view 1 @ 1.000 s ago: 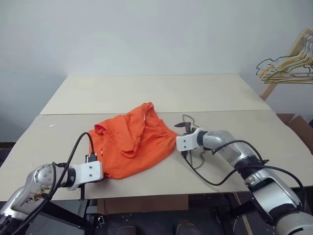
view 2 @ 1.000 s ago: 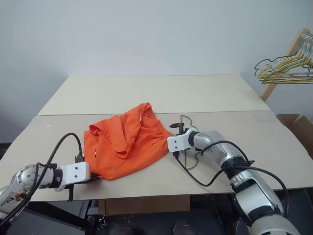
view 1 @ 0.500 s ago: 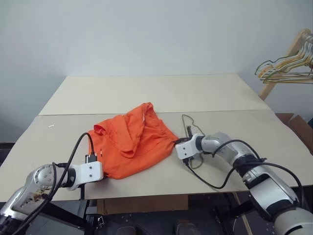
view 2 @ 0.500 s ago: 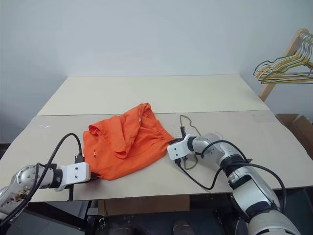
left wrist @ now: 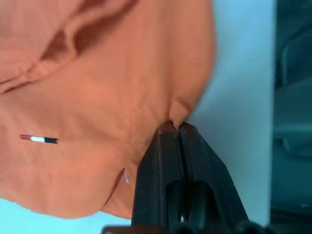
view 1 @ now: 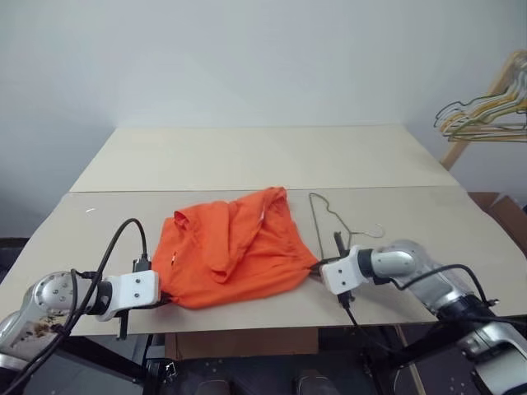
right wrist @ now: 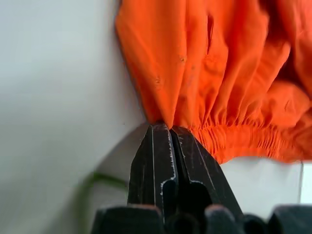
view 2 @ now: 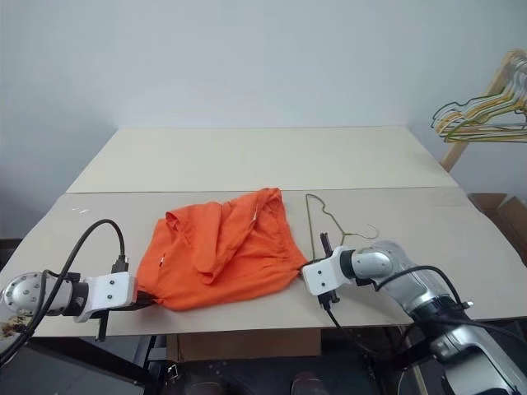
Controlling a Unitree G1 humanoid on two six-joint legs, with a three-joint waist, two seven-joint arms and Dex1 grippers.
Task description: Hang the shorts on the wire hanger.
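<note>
The bright orange shorts lie crumpled near the front edge of the table. My left gripper is shut on their near left edge; the left wrist view shows its tips pinching a fold of the fabric. My right gripper is shut on their right corner beside the gathered waistband, with the tips biting the cloth. The thin wire hanger lies flat on the table just behind the right gripper, right of the shorts and apart from them.
A wooden rack with several wire hangers stands off the table at the far right, and a cardboard box sits below it. A seam splits the table into a near and a far half. Both grippers are close to the table's front edge.
My right gripper went from open to shut on the shorts' right corner and pulled back toward the front edge. The shorts slid along, and more of the hanger now lies in view.
</note>
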